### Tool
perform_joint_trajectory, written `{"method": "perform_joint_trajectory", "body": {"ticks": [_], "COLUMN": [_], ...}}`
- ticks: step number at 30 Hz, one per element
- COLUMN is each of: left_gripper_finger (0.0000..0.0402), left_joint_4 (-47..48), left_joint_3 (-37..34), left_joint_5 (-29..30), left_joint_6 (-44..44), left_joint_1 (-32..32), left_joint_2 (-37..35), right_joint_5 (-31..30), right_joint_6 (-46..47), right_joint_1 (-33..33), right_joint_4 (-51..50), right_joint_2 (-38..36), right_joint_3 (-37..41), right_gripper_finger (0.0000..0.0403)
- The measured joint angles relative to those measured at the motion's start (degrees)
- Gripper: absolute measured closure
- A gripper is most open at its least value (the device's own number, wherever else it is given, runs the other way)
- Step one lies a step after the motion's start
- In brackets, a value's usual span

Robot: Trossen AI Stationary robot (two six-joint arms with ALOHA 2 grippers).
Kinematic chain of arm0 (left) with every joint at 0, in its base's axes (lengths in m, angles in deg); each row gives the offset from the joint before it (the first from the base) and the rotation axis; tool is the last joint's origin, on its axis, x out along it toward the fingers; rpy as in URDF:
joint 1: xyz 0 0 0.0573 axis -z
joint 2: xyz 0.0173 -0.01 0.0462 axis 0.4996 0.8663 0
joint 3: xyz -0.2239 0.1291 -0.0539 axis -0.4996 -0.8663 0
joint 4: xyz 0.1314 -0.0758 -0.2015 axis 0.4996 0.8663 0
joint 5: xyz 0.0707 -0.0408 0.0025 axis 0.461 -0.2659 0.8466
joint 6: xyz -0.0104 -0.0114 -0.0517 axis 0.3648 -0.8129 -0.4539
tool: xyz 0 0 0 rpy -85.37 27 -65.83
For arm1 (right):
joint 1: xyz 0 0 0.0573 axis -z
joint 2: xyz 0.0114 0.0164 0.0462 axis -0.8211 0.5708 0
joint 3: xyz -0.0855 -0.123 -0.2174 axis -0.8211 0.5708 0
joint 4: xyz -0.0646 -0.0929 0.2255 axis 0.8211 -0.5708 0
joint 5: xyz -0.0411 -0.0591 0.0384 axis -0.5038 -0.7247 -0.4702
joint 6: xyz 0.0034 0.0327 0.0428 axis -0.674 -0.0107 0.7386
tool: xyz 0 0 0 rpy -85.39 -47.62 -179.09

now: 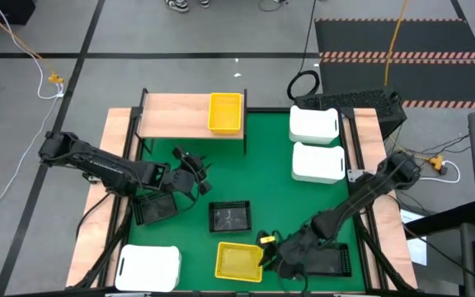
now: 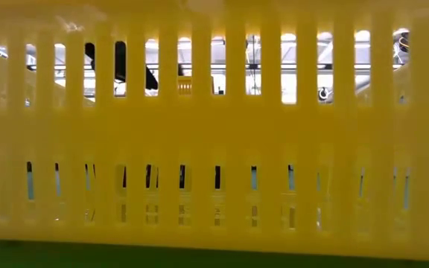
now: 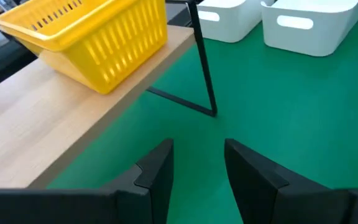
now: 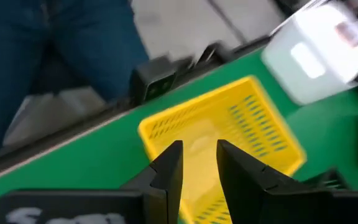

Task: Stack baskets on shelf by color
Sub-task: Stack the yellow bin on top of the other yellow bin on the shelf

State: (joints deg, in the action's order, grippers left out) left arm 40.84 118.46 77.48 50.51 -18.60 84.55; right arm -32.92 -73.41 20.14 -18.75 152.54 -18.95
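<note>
Green mat [image 1: 254,177] covers the table between light-wood side boards, with grey floor, cables and hazard-striped ramps beyond; in the right wrist view a person's jeans show past the table edge. No writing is legible. The shelf [image 1: 176,115] stands at the mat's far left, one yellow basket [image 1: 226,113] on its right end. Two white baskets [image 1: 315,125] sit at far right, a third [image 1: 148,267] at near left, and a black basket [image 1: 231,217] mid-mat. The left gripper [image 1: 198,172] hovers near the shelf, fingers [image 3: 157,174] parted, holding nothing. The right arm reaches low across the near edge; the right gripper [image 4: 199,163] has its fingers parted above a second yellow basket [image 1: 239,261], not holding it.
</note>
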Motion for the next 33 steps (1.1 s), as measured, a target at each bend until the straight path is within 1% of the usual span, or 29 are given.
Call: {"method": "perform_joint_trajectory", "body": {"ticks": [4, 7, 12, 15, 20, 28, 33], "left_gripper_finger": [0.0256, 0.0256, 0.0256, 0.0256, 0.0256, 0.0256, 0.0256], "left_joint_4": [0.0, 0.0, 0.0, -0.1, -0.1, 0.0, 0.0], "left_joint_3": [0.0, 0.0, 0.0, 0.0, 0.0, 0.0, 0.0], "left_joint_5": [-1.0, -1.1, -1.1, -1.1, -1.1, -1.1, -1.1], "left_joint_6": [0.1, 0.6, 1.7, 2.7, 2.9, 2.7, 1.9], "left_joint_1": [0.0, 0.0, 0.0, 0.0, 0.0, 0.0, 0.0], "left_joint_2": [0.0, 0.0, 0.0, 0.0, 0.0, 0.0, 0.0], "right_joint_5": [-0.2, -0.4, -3.7, -3.0, -2.9, -2.8, -3.1], "right_joint_6": [-0.3, -0.3, -3.4, -3.1, -2.7, -3.3, -6.5], "right_joint_1": [-0.1, 0.2, 0.6, 1.3, 1.7, 1.6, 1.6], "right_joint_4": [-4.4, -4.9, -4.9, -6.0, -12.0, -11.3, -12.5], "right_joint_2": [4.1, 5.4, 5.5, 5.5, 5.6, 5.5, 3.7], "right_joint_3": [-1.6, -2.1, -2.2, -2.2, -2.2, -2.2, -2.2], "right_gripper_finger": [0.0312, 0.0312, 0.0312, 0.0312, 0.0312, 0.0312, 0.0312]}}
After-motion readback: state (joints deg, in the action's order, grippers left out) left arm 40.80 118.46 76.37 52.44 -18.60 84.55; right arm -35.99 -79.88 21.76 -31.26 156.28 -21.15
